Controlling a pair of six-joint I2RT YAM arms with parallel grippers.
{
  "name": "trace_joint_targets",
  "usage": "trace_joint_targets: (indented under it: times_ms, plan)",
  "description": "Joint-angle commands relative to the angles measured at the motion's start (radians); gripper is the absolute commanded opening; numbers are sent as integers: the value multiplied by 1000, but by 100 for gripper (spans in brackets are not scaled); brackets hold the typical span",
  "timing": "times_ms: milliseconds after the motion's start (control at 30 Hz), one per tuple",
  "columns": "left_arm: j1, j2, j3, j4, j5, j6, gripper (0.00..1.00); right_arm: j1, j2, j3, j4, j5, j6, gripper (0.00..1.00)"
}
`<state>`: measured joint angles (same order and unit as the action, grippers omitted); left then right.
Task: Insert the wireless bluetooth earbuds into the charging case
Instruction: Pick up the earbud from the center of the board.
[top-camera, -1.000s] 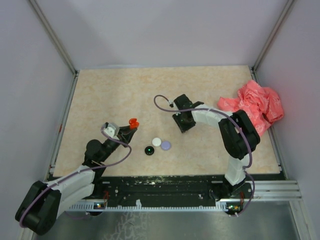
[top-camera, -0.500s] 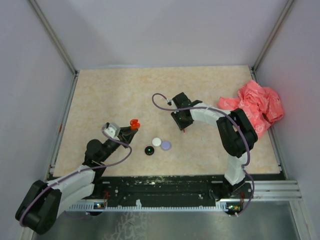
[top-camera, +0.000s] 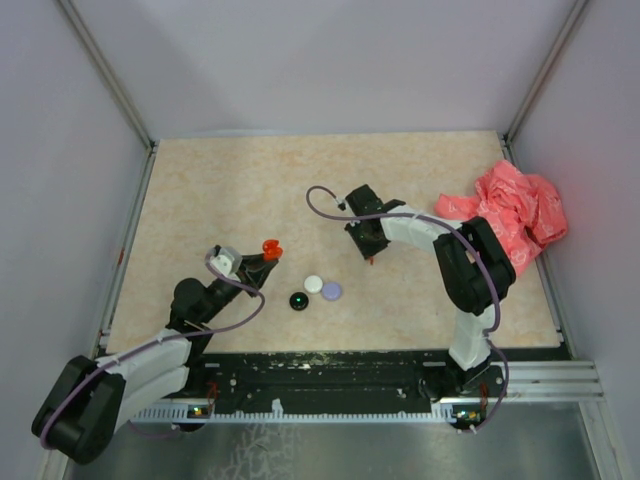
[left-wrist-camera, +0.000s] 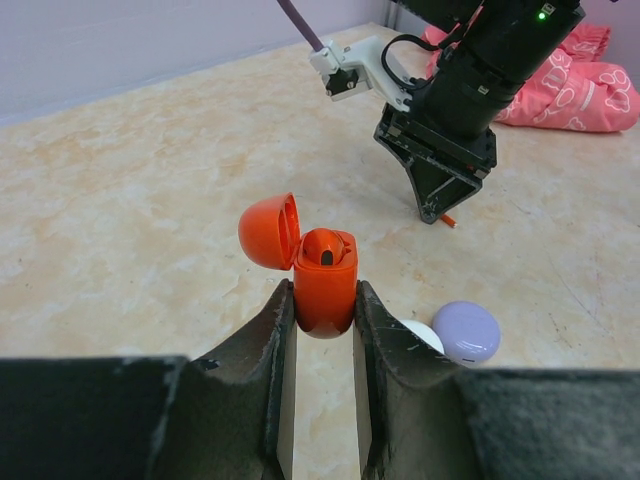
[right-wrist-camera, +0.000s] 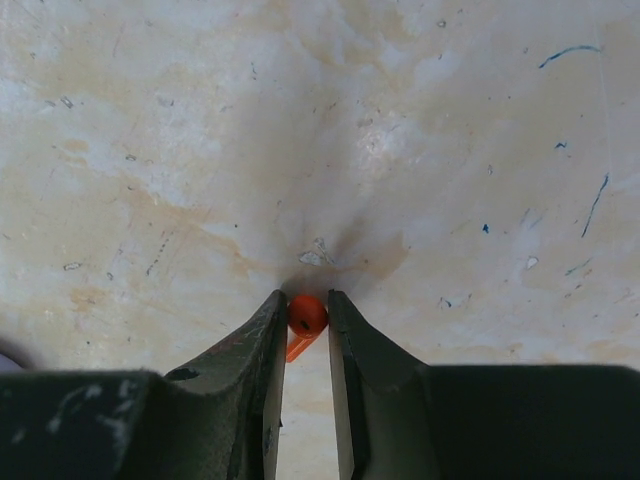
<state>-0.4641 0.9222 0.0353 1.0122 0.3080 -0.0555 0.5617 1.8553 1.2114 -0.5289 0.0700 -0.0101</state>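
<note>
An orange-red charging case (left-wrist-camera: 325, 285) stands upright with its lid flipped open to the left. My left gripper (left-wrist-camera: 324, 305) is shut on the case's lower body and holds it well above the table, left of centre (top-camera: 268, 248). My right gripper (right-wrist-camera: 306, 300) points down at the table right of centre (top-camera: 371, 255). Its jaws are part open around a tiny red earbud (right-wrist-camera: 306, 316), whose round head sits between the tips while its stem slants down to the left. The left wrist view shows this earbud (left-wrist-camera: 448, 219) as a red sliver under the right gripper's tip.
Three coin-sized discs lie between the arms: white (top-camera: 314, 283), lilac (top-camera: 332, 291) and black with a green dot (top-camera: 298, 301). A crumpled pink-red plastic bag (top-camera: 510, 210) sits at the table's right edge. The right arm's purple cable (top-camera: 325, 200) loops over the table.
My right gripper's jaws have narrowed around the red earbud and its tip has shifted slightly. The left gripper has kept its hold on the case with hardly any movement.
</note>
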Motion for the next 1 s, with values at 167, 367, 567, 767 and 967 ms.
trace_joint_targets:
  times_ms: [167, 367, 567, 767, 967]
  plan:
    - [5, 5, 22, 59, 41, -14, 0, -14, -51, -12, -47, 3, 9, 33]
    - [5, 18, 27, 64, 57, -13, 0, -14, -47, -10, -61, -25, -15, 35]
    - [4, 33, 31, 71, 73, -14, 0, -13, -34, -9, -75, -16, -38, 29]
    - [5, 46, 32, 84, 91, -11, 0, -16, -40, -5, -79, 4, -43, 20]
    - [5, 42, 27, 112, 114, -16, 0, -1, -109, -1, -86, 34, -22, 11]
